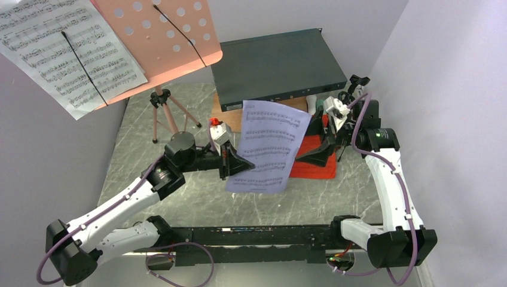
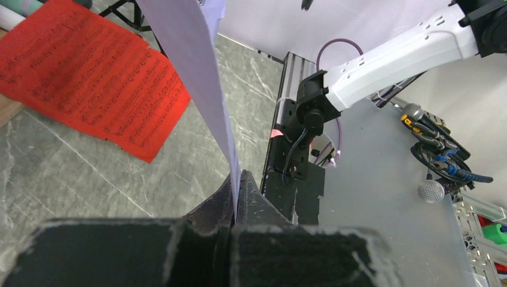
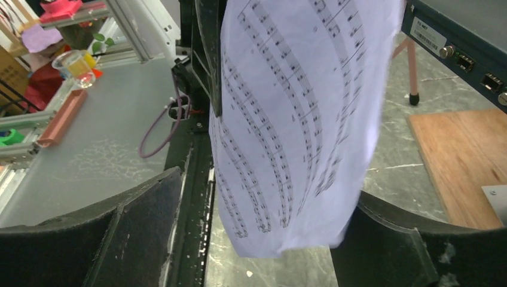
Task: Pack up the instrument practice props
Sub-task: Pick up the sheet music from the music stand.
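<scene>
My left gripper is shut on the lower left edge of a lavender sheet-music page and holds it upright above the table. In the left wrist view the page rises out of the closed jaws. My right gripper is open at the page's right edge, over a red page lying flat. In the right wrist view the lavender page hangs between the wide-open fingers. The salmon-pink music stand stands at the back left with a white page on it.
A dark grey rack box sits at the back on a wooden board. The stand's tripod legs are just behind my left arm. White and mint tubes lie beyond the red page. Walls close in on both sides.
</scene>
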You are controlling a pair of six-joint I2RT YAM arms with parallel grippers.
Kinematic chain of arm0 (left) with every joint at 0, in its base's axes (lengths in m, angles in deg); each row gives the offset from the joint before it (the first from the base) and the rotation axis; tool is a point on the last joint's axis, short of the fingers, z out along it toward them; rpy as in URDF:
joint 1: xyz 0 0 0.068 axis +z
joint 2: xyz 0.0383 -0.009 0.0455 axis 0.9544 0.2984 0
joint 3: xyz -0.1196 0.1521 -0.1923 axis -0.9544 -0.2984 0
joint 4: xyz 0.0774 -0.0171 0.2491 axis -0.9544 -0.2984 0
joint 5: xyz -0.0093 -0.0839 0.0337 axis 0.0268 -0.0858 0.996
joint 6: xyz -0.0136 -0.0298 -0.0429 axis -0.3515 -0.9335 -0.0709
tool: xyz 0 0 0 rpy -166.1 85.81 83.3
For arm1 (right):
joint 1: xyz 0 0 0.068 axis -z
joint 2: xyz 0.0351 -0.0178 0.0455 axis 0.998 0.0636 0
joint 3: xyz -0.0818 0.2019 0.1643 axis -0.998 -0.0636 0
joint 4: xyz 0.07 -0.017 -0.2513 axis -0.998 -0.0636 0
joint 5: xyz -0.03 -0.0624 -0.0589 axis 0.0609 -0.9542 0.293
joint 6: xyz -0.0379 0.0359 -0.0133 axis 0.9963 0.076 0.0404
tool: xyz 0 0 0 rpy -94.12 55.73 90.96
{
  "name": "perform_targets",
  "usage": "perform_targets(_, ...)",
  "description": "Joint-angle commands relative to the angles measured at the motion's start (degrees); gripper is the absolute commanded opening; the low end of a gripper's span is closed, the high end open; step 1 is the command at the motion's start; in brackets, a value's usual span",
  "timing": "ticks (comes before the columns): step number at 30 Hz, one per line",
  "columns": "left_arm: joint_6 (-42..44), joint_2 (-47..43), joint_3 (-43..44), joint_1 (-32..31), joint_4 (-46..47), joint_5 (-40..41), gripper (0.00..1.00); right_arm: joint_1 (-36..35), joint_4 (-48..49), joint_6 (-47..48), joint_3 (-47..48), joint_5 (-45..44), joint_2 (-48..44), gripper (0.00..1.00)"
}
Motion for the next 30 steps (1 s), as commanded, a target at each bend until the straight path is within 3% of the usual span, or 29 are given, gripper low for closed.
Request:
perform_targets(1, 1.7, 0.7, 0.3, -1.6, 3.1, 1.7, 0.00, 0.1, 7.8, -7.9, -0.2, 1.9, -0.1, 0.82)
perform_targets(4, 1.6, 0.4, -0.9, -1.7, 3.9, 2.7, 0.00, 0.1, 12.3, -12.1, -2.4, -1.9, -1.0, 0.68)
perform_targets(6, 1.5, 0.1, -1.7, -1.8, 4.3, 3.2, 0.00, 0.1, 16.0, -15.6, -4.4, -4.0, -1.6, 0.53)
perform_targets(11, 1.6, 0.4, -2.2, -1.8, 2.9, 5.4, 0.01, 0.2, 21.2, -19.5, -7.7, -10.0, -2.8, 0.00)
perform_targets(13, 1.9, 0.6, -1.6, -1.8, 0.1, 8.1, 0.13, 0.3, 18.7, -15.6, -7.8, -13.4, -3.0, 0.00)
perform_targets(17, 3.0, -0.6, -0.7, -1.8, -7.2, 16.1, 0.52, 0.6, 10.0, -3.3, -8.4, -21.6, -4.4, 0.00)
perform_targets(21, 3.6, -3.9, -1.2, -1.8, -11.5, 23.8, 0.81, 1.0, 5.4, 6.4, -10.8, -33.1, -6.3, 0.00)
perform_targets(26, 4.0, -8.5, -2.5, -1.8, -14.5, 29.6, 0.97, 1.3, 13.6, 6.2, -18.6, -49.7, -7.6, 0.00)
perform_targets(30, 3.7, -10.0, -2.7, -1.7, -15.8, 31.7, 1.00, 1.2, 23.8, 5.6, -23.4, -60.4, -6.3, 0.04)
